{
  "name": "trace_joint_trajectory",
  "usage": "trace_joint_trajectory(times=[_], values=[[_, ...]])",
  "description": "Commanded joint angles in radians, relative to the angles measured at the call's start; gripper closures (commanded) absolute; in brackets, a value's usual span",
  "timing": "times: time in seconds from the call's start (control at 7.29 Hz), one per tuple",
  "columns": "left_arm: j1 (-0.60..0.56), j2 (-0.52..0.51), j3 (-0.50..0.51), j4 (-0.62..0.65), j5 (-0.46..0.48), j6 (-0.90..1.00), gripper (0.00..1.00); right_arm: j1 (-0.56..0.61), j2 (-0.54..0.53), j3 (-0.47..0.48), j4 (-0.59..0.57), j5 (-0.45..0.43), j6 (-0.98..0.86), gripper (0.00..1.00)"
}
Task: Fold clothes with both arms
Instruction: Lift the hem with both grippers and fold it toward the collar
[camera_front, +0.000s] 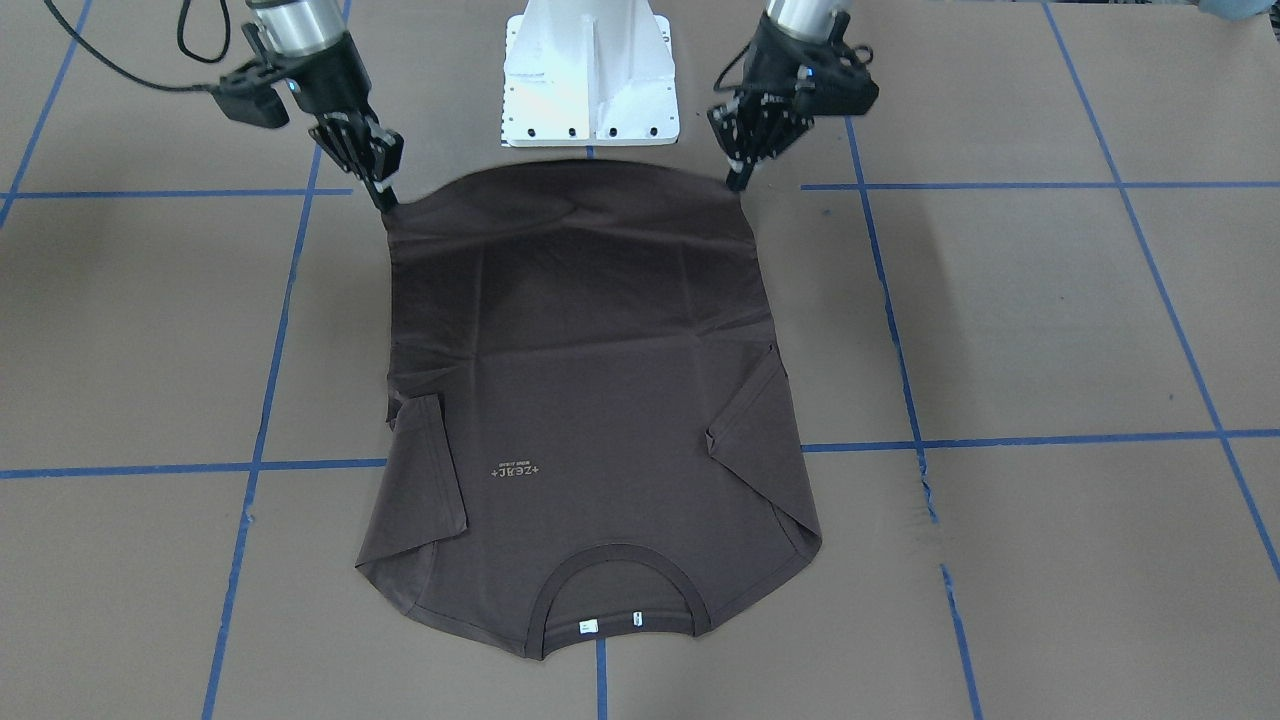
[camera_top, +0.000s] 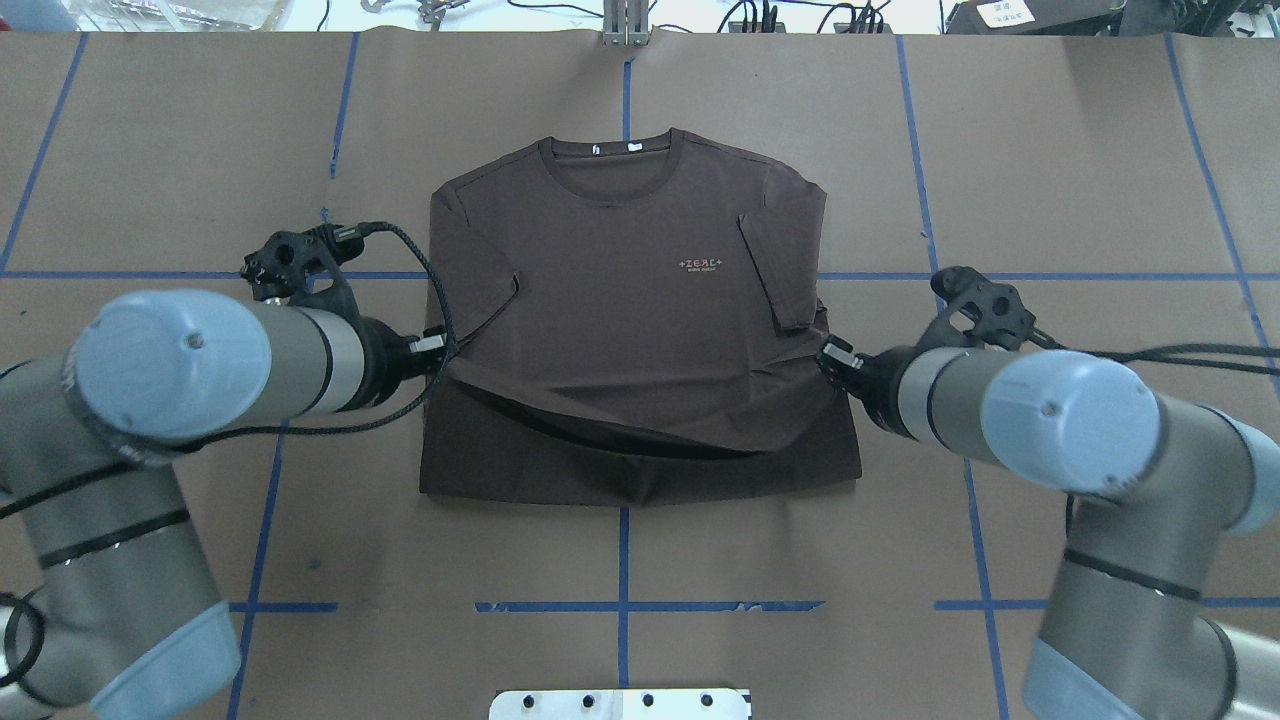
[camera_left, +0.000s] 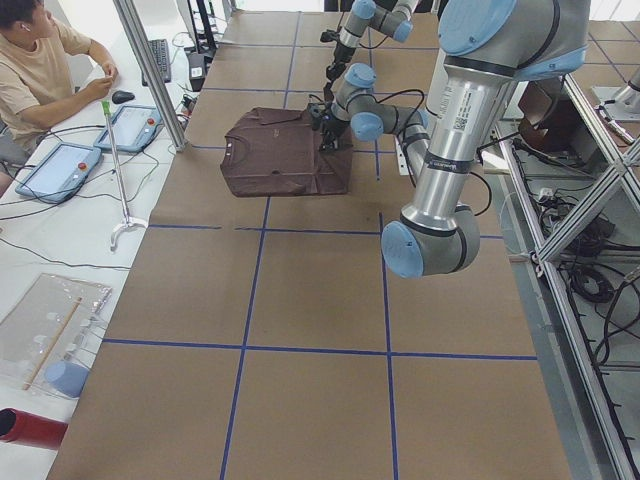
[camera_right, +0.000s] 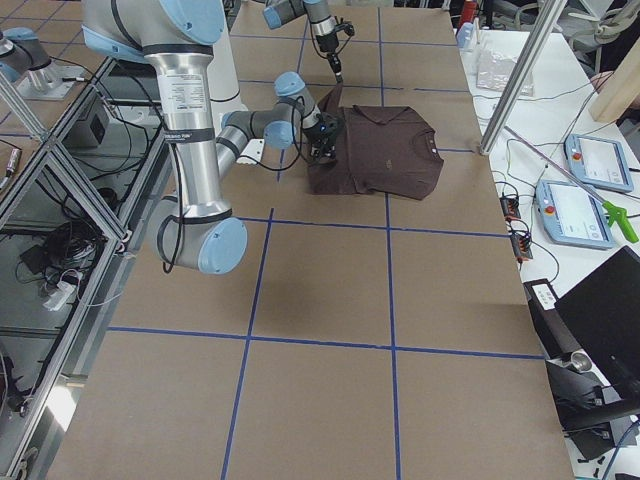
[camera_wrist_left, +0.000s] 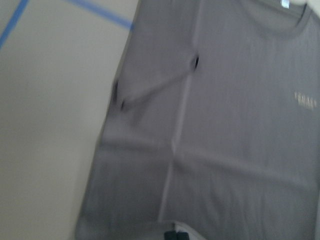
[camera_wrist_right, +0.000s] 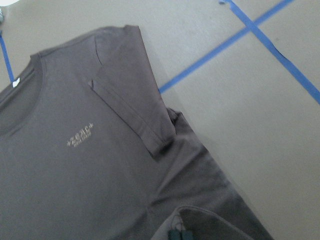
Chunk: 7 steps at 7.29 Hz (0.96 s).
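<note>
Shirt (camera_top: 640, 320): dark brown tee, front up, at the middle of the worktop (camera_top: 1050, 150); collar (camera_top: 610, 165) points away from the base (camera_front: 590, 70).
Sleeves: both turned in over the chest; one lies just beside the pale logo (camera_top: 703, 264).
Hem: raised off the surface at both corners and sagging between them. The lower body is doubled under it, with the fold edge toward the base.
Left hand (camera_top: 440, 352): fingers pressed together on the hem corner on its side.
Right hand (camera_top: 830, 356): likewise pinching the opposite hem corner.
Worktop: flat brown paper, gridded with blue tape (camera_top: 622, 560); one tape line meets the shirt at the collar and again at the fold.
Base: white pedestal on the robot's side of the shirt, close to the raised hem in the front view, not touching it.
Edges: collar near the far edge with a bare strip between them; cables and clutter lie beyond that edge.
Open room: wide bare paper on either side of the shirt, and long bare stretches toward both table ends in the side views.
Room: seated operator (camera_left: 40, 70) at a white bench with tablets (camera_left: 55, 170); a metal post (camera_left: 150, 70) stands at the operator side; framing and cables sit behind the robot.
</note>
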Motion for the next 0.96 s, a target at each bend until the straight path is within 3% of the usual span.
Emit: trace_joint_trajectory(times=[0.0, 0.41, 0.82], values=[[-0.132, -0.064, 0.23, -0.115, 0.001, 0.098, 1.0, 0.169, 0.189, -0.28, 0.007, 0.07, -0.133, 1.0], [-0.17, -0.145, 0.46, -0.264, 0.005, 0.106, 1.0, 0.231, 0.376, -0.551, 0.013, 0.092, -0.167, 1.0], [-0.184, -0.178, 0.598, -0.385, 0.01, 0.122, 1.0, 0.266, 0.474, -0.708, 0.014, 0.118, -0.218, 1.0]])
